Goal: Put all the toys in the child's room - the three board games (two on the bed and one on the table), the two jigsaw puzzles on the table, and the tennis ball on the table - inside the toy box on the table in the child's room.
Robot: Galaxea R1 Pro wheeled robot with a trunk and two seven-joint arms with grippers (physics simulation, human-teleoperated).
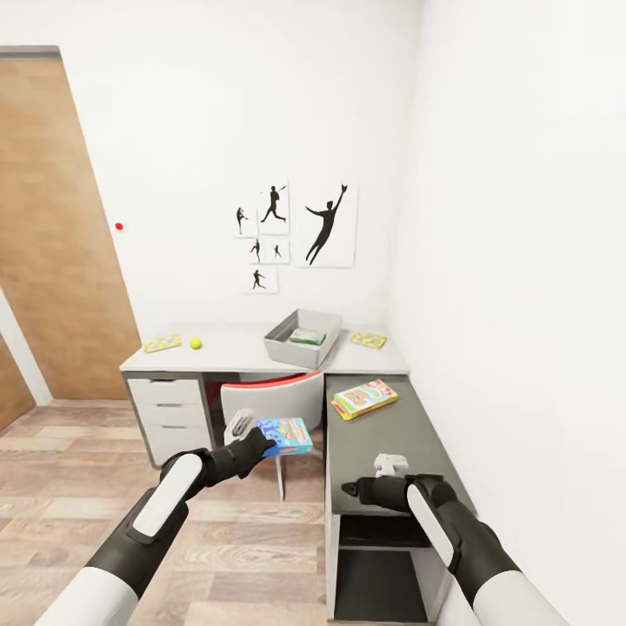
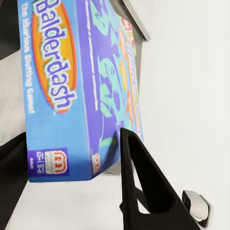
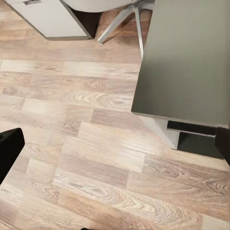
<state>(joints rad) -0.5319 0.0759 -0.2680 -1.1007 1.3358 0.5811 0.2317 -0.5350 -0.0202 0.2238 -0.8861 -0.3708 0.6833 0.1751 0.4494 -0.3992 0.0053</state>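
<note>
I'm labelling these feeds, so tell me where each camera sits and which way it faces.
Head: up high, facing the corner desk; both arms show.
Left wrist: on the left tool, looking along the blue Balderdash box it grips.
Right wrist: looks down at the plank floor and dark cabinet top.
Shared: head and left wrist both show the box.

- The floor [image 3: 72, 143] is wood plank, pale and grainy, with a matt finish.
- The blue board game [image 2: 72, 86] looks like glossy printed card.
- The table [image 1: 235, 348] top is smooth matt grey.
- The door [image 1: 52, 243] is brown wood.
</note>
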